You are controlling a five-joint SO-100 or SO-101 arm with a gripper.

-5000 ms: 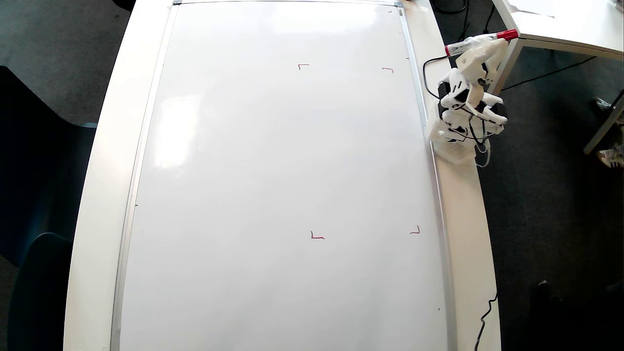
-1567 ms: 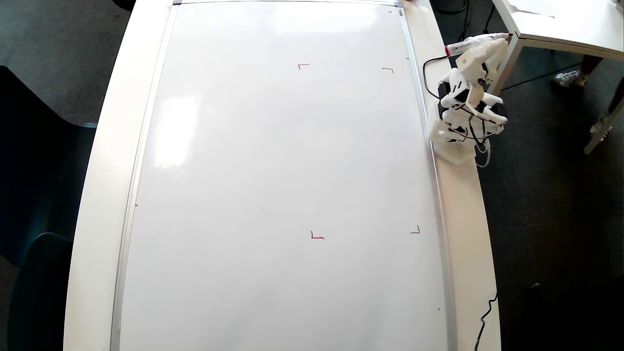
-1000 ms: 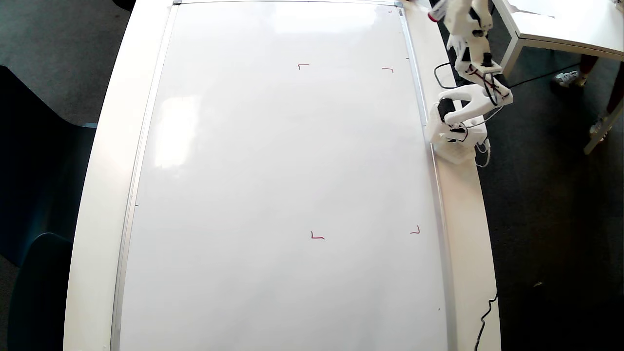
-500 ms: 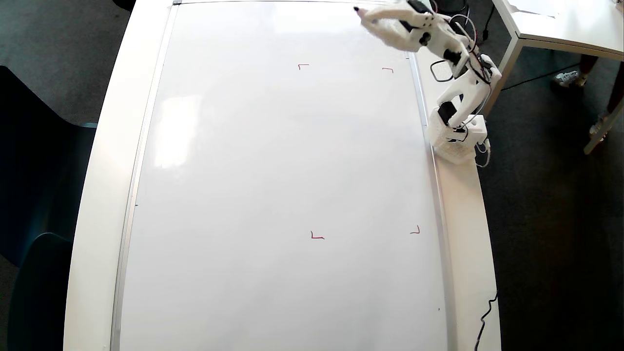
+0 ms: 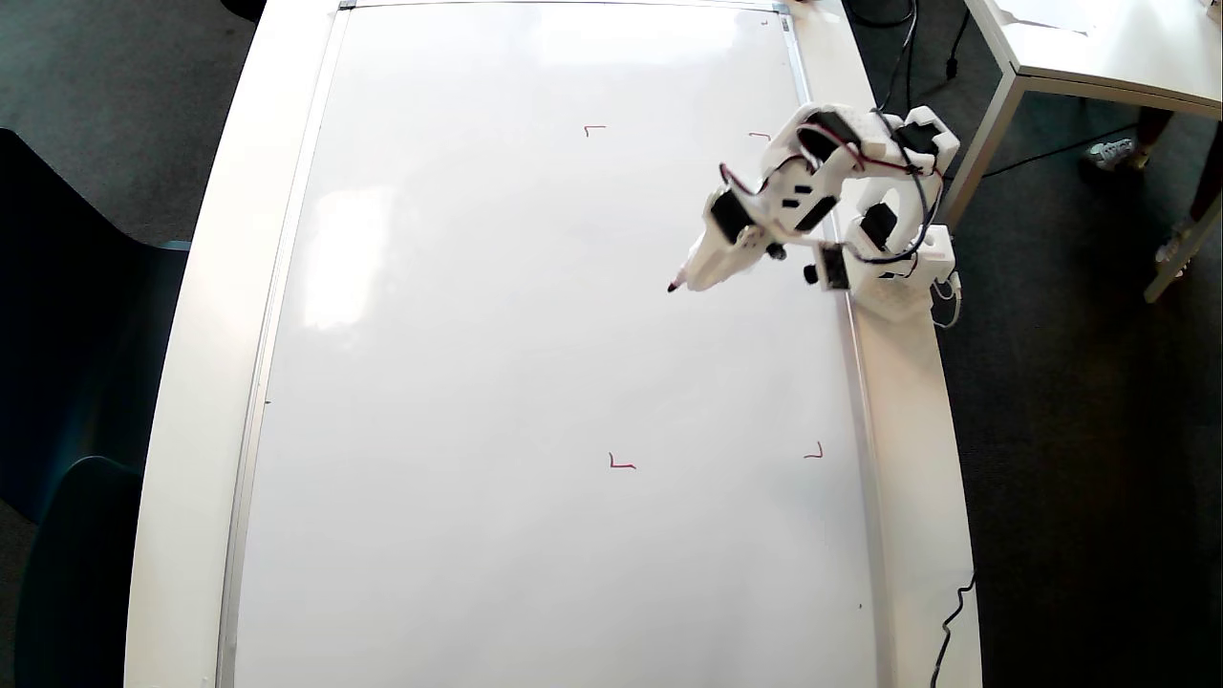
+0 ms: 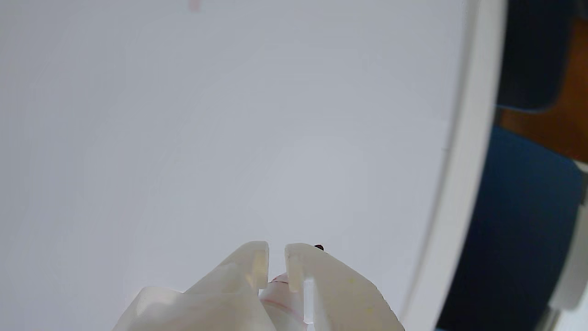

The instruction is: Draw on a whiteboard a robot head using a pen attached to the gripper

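Pen (image 5: pixel 690 277) over blank whiteboard (image 5: pixel 497 363)

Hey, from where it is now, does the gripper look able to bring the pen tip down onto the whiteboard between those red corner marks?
Probably yes. The gripper already hangs over the whiteboard, with the pen pointing into the bare area framed by the corner marks, and nothing lies in its way.
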